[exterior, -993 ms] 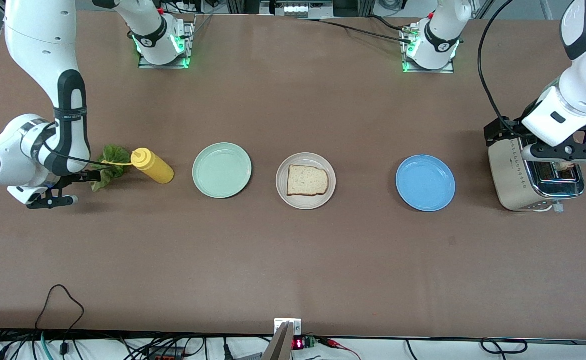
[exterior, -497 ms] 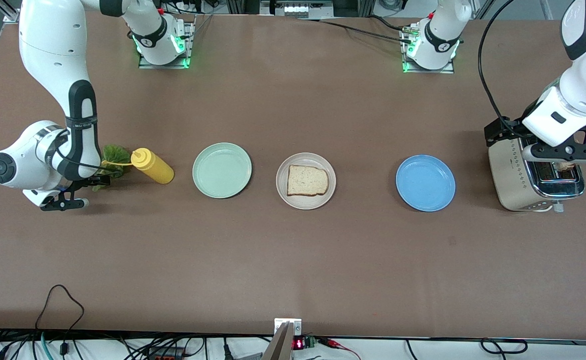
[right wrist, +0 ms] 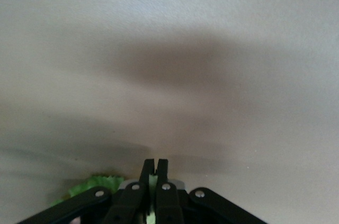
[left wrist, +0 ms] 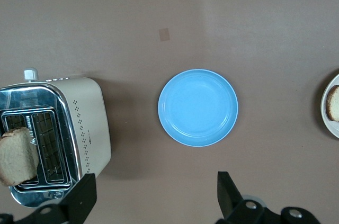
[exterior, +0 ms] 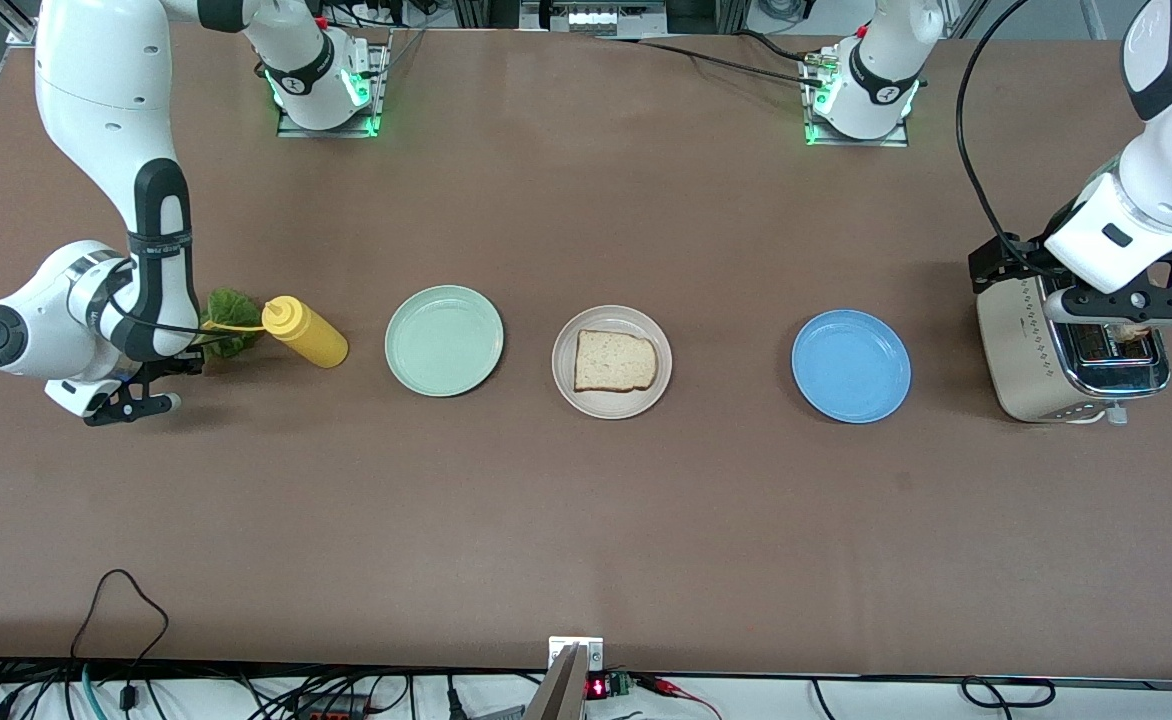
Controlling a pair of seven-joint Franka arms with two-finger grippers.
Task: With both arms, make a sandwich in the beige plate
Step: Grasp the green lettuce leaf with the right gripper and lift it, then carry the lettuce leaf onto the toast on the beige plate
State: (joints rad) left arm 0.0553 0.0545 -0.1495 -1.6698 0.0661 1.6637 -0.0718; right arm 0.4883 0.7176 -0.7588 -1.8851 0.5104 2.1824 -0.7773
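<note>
Right gripper [exterior: 178,372] low at the right arm's end of the surface [exterior: 586,520], fingers [right wrist: 153,171] pressed together on an edge of the lettuce leaf [exterior: 231,318], a sliver of green showing between them in the right wrist view. Leaf trailing from the fingers toward the yellow squeeze bottle [exterior: 306,333], which lies tipped on its side just beside it, cap end close to the leaf. Judged: pinch made, pull away from the middle of the surface due next.

Along the line toward the middle, first the bottle, close enough to be brushed by a dragging leaf, then the mint-green plate [exterior: 444,340], bare. Next in the row, the beige plate [exterior: 571,385], holding 1 slice of bread [exterior: 615,361] lying flat, square to the row. Goal for the leaf: on top of that slice. Right arm plainly the nearer of the 2 to the leaf; a lift clear of the bottle looks wise before any travel toward the middle.

Past the beige plate, the blue plate [exterior: 851,366], also bare. At the left arm's end, the toaster [exterior: 1031,360], with the second slice [left wrist: 17,155] standing up out of a slot, tilted. Left gripper [left wrist: 153,197] hanging over the toaster, fingers [left wrist: 226,192] spread wide, nothing between them. Slice standing on edge, so a grasp from above across its thin faces seems the way in, once the fingers straddle it.
</note>
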